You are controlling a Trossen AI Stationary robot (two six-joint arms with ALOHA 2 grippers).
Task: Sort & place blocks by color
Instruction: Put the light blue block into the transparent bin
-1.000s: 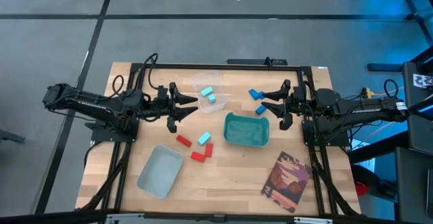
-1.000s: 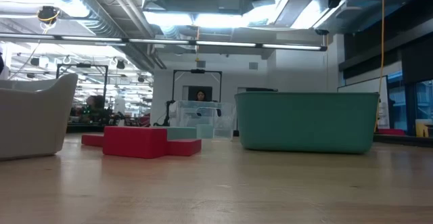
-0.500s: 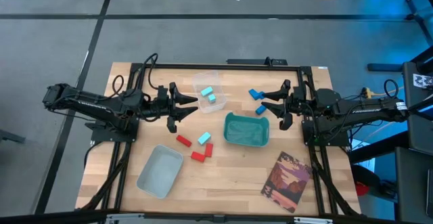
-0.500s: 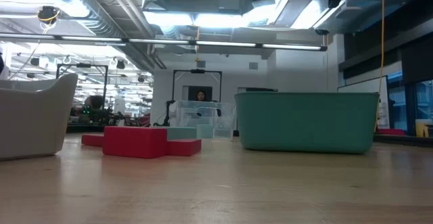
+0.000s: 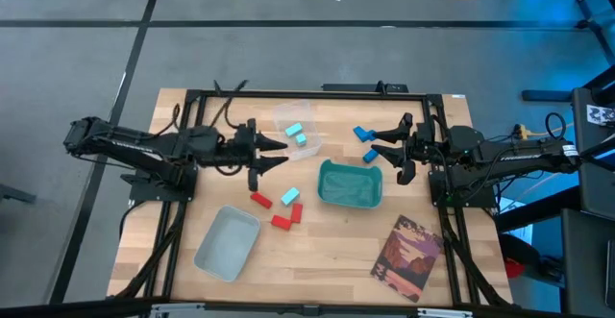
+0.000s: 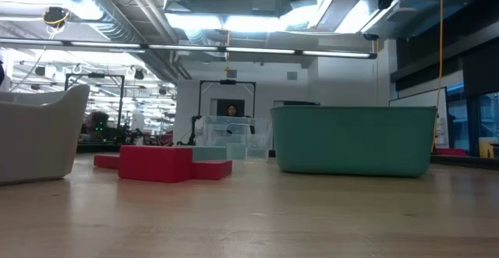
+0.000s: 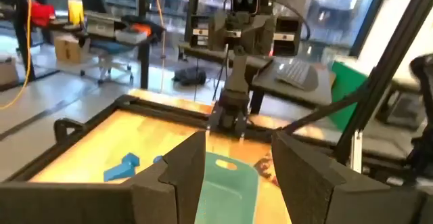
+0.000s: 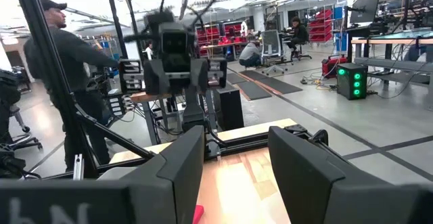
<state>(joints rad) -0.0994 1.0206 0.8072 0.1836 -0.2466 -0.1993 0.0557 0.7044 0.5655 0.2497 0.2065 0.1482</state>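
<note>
Two light cyan blocks (image 5: 298, 134) lie in a clear tray (image 5: 284, 116) near the far edge, and a third (image 5: 289, 196) lies on the table among three red blocks (image 5: 282, 221). Three darker blue blocks (image 5: 362, 134) lie on the table just off my right gripper's (image 5: 376, 148) fingertips. My left gripper (image 5: 278, 156) is open above the table between the clear tray and the red blocks. The right gripper is open too. The low view shows the red blocks (image 6: 156, 163) but neither gripper.
A teal bin (image 5: 350, 199) sits at mid-table, and a grey tray (image 5: 228, 244) lies toward the near left. A picture card (image 5: 407, 246) lies near the right corner. A black frame edges the table. A person (image 8: 64, 61) stands beyond the table.
My left gripper has moved toward the table's right edge, nearer the clear tray and the teal bin, staying open. The blocks and my right arm have kept still.
</note>
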